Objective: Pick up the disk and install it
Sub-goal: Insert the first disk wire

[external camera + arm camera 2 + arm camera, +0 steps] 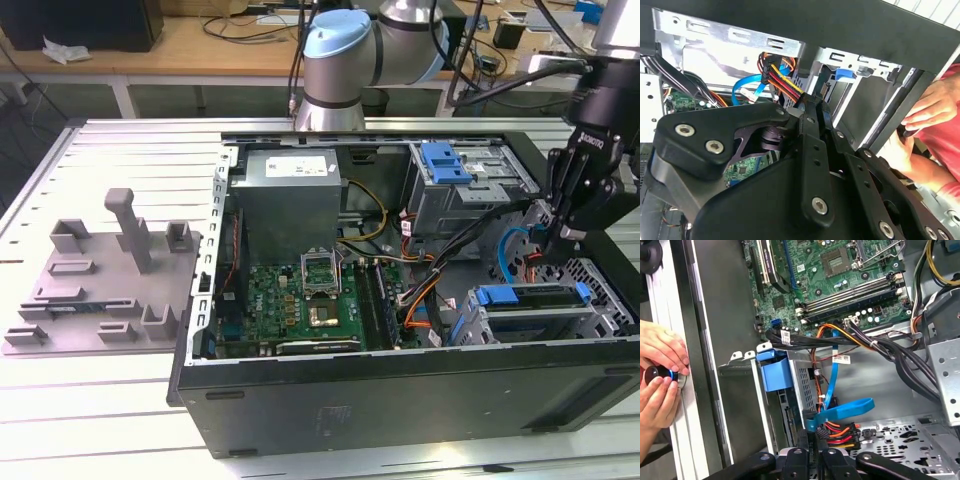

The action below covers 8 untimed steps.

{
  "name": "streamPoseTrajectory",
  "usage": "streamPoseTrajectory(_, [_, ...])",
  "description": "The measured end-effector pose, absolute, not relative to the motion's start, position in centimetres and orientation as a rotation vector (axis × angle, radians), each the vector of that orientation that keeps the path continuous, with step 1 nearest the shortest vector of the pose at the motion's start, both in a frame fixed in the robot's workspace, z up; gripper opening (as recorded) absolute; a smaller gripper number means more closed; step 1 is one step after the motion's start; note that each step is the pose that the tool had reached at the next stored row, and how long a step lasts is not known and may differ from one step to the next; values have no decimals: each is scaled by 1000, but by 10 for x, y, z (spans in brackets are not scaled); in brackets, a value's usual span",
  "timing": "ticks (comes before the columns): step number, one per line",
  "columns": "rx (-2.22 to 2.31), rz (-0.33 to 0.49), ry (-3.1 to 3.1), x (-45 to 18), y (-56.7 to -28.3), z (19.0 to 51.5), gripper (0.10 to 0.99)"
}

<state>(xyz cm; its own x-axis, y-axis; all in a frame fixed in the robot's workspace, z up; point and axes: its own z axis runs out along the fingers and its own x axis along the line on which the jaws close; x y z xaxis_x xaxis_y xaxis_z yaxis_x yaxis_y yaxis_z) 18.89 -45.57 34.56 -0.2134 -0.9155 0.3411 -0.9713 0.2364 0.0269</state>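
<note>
Disk (540,315), a flat silver-metal hard drive with blue plastic side rails, lies seated in a drive cage inside the open black computer case (400,400), toward the exterior view's right. Black claw (557,240) hangs just above it, narrow, fingers pressed together, holding nothing. Red, orange and yellow wire bundle (837,432) sits just beside the tips. A person's hands (660,380) rest at the case edge.

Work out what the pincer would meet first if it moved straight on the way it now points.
Probably the bundle of red, orange and yellow wires: in the first wrist view it lies just beyond the pincer, beside the blue flat cable. Depth is hard to judge.
</note>
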Motion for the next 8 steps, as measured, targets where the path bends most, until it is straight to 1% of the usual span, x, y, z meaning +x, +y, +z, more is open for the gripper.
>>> streamPoseTrajectory(8, [1788,252,-2244,187,-465,346,169])
